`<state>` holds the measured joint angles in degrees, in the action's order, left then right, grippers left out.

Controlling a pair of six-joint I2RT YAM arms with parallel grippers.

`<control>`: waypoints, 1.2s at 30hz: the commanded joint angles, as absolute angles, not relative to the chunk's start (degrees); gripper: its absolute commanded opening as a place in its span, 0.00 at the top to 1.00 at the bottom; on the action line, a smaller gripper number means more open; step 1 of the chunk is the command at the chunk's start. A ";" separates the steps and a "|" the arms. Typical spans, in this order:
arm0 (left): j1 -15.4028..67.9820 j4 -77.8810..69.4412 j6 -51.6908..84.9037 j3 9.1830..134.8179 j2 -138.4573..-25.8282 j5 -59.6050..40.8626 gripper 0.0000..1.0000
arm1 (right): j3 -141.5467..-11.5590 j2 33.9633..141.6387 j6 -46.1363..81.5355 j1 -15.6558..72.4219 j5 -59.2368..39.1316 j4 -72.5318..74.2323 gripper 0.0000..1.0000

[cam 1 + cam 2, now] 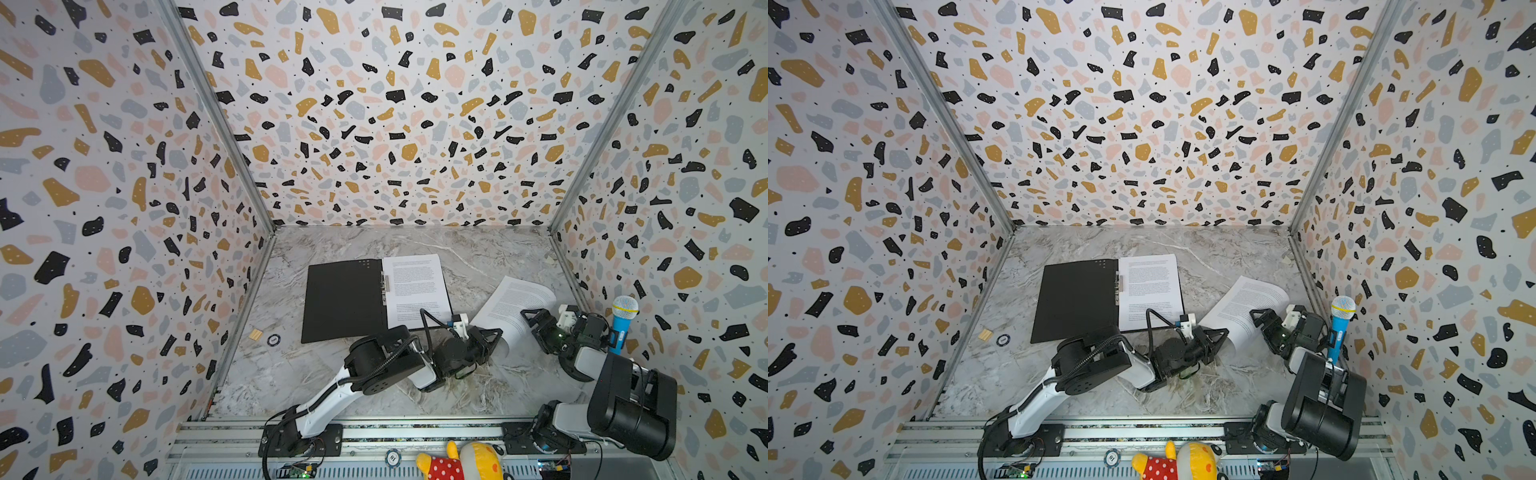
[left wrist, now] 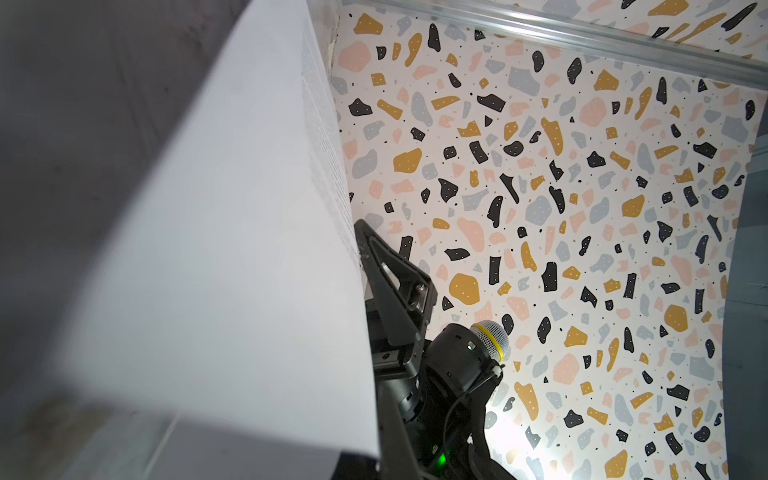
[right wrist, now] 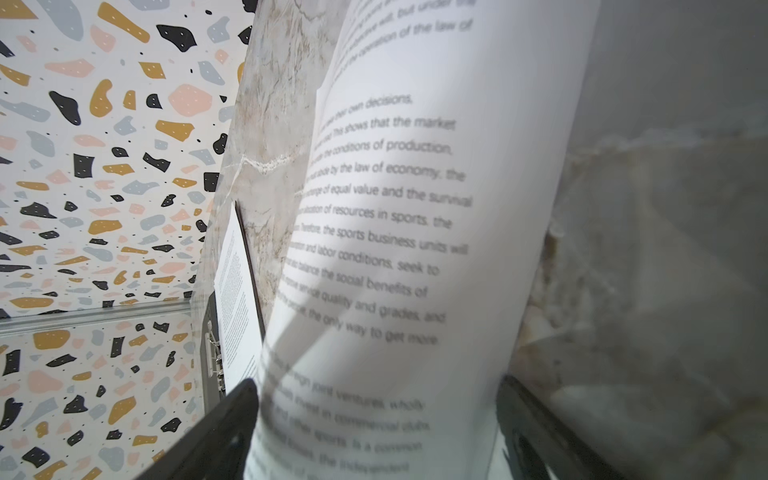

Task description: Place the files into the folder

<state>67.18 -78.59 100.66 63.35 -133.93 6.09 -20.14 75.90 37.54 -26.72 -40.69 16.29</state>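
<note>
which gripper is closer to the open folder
Left. The left gripper is just off a near corner of the folder; the right gripper is farther away, across the loose sheet.

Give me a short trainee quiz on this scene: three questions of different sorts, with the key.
1. True or false: the folder lies open with one sheet on its right half.
2. The right gripper is: A) open, with the curled sheet between its jaws; B) clamped on the folder; C) out of every view.
3. Fill in: the blue toy at the right wall is a ____.
Key: 1 true; 2 A; 3 microphone.
</note>
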 commanded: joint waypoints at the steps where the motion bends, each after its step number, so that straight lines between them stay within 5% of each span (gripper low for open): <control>1: 66.02 -79.40 98.71 63.84 -132.29 4.84 1.00 | -19.27 75.18 38.35 -27.42 -43.23 14.64 0.10; 12: 64.41 -76.20 95.54 63.44 -129.20 3.88 1.00 | -18.62 75.54 39.09 -28.48 -45.52 16.80 0.10; 24: 66.00 -78.31 94.68 59.14 -129.76 2.74 1.00 | -19.55 79.77 41.48 -29.66 -46.59 21.97 0.25; 36: 66.12 -79.96 94.31 56.81 -129.74 1.78 1.00 | -20.69 81.05 41.62 -30.22 -46.57 23.99 0.60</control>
